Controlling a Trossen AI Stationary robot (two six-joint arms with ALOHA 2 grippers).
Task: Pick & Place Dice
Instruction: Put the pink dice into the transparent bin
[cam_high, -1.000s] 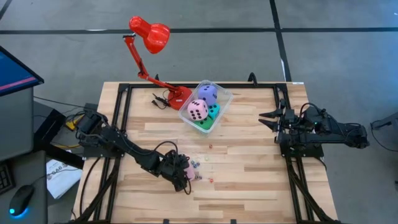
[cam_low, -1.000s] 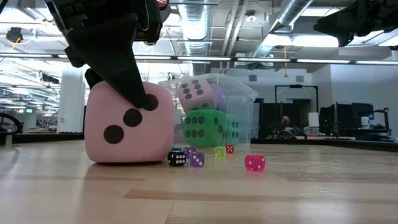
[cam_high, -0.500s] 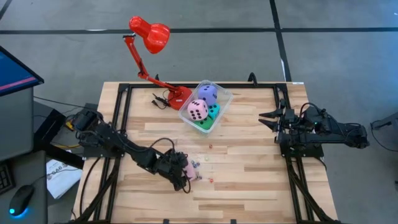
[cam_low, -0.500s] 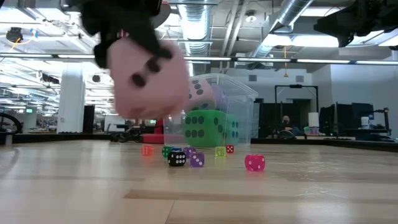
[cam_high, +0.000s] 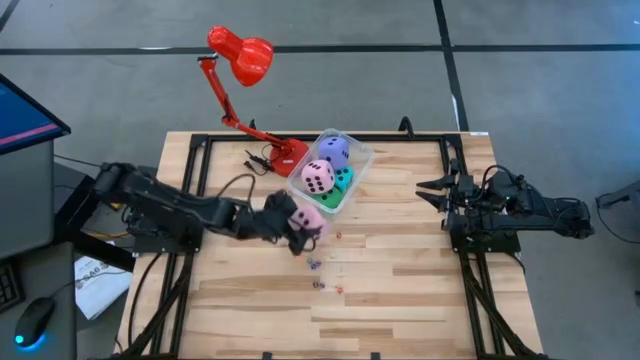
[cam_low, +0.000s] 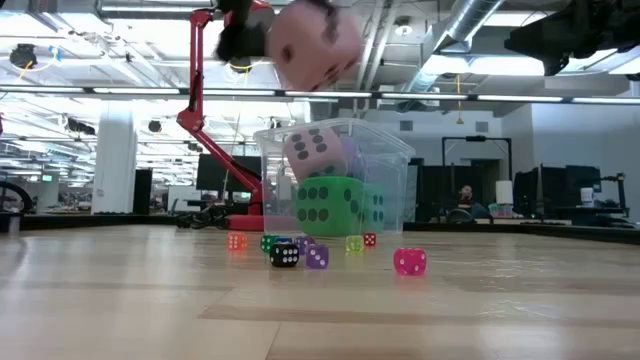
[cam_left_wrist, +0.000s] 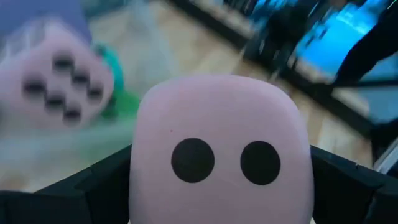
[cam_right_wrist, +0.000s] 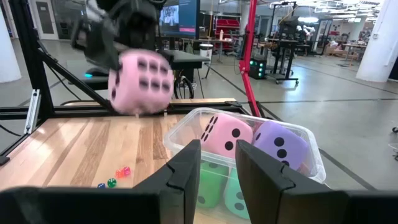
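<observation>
Pink soft dice cube (cam_high: 307, 219) gripped in left gripper (cam_high: 290, 222) fingers, airborne just beside clear plastic tub (cam_high: 356, 172) — carry over rim, centre above other dice, release low. Right gripper (cam_high: 432, 187) fingers apart, waiting well away from tub.

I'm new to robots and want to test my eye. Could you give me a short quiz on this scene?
1. True or false: the left gripper holds a pink die clear of the table.
2. Which big die sits topmost in the clear tub? A green, B pink, C cyan.
3. Fill in: the lamp is ____.

Key: 1 true. 2 B, the pink die in the tub. 3 red.
</observation>
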